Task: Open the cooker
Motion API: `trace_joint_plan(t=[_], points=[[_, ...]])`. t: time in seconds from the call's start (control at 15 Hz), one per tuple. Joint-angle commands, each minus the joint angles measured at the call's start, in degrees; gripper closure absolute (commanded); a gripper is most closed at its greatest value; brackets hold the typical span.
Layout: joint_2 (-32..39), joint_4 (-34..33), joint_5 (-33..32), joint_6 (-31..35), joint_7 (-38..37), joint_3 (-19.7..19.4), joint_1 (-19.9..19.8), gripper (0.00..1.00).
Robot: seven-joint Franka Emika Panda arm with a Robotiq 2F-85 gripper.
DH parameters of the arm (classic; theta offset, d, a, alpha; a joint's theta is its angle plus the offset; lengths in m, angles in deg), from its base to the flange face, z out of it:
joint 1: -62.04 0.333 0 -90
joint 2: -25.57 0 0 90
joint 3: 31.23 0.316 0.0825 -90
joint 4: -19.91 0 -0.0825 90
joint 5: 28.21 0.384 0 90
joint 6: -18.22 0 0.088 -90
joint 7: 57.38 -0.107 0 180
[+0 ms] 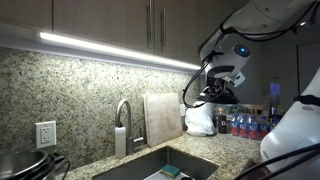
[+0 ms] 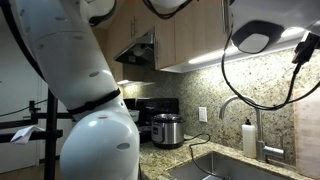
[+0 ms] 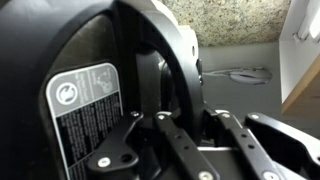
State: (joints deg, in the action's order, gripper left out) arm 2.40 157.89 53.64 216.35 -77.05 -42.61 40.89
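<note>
The cooker (image 2: pixel 167 130) stands on the granite counter by the wall outlet, a squat round pot with a silvery band and a dark lid that is off. In an exterior view only its open top shows, at the lower left corner (image 1: pixel 22 165). My gripper (image 1: pixel 222 88) hangs high over the counter beyond the sink, far from the cooker. In the wrist view the gripper (image 3: pixel 170 95) is shut with something thin between its fingers. That view is filled by the cooker's black lid with a label (image 3: pixel 85 105). The cooker is out of the wrist view.
A steel sink (image 1: pixel 175 162) with a faucet (image 1: pixel 123 120) lies between gripper and cooker. A cutting board (image 1: pixel 162 118) leans on the backsplash. A white bag (image 1: pixel 200 120) and bottles (image 1: pixel 245 125) stand near the arm. Cabinets hang overhead. A stove (image 2: pixel 145 112) sits behind the cooker.
</note>
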Motion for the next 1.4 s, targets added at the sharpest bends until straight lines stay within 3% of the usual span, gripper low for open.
trace_joint_plan(t=[0.0,0.47,0.93,1.13,1.2,1.33], points=[[6.3,-4.8,-7.4,-0.2,-10.3,3.6,-7.3,0.98],[14.6,-7.1,-19.6,0.1,-24.8,8.9,-16.2,0.98],[19.3,-10.0,-29.0,0.1,-32.7,12.9,-23.4,0.98],[19.6,-8.9,-30.3,0.1,-33.3,13.1,-24.1,0.98],[20.3,-8.6,-26.6,-0.3,-29.0,6.4,-16.7,0.94],[20.8,-8.6,-26.7,-0.3,-29.0,6.5,-16.9,0.94]])
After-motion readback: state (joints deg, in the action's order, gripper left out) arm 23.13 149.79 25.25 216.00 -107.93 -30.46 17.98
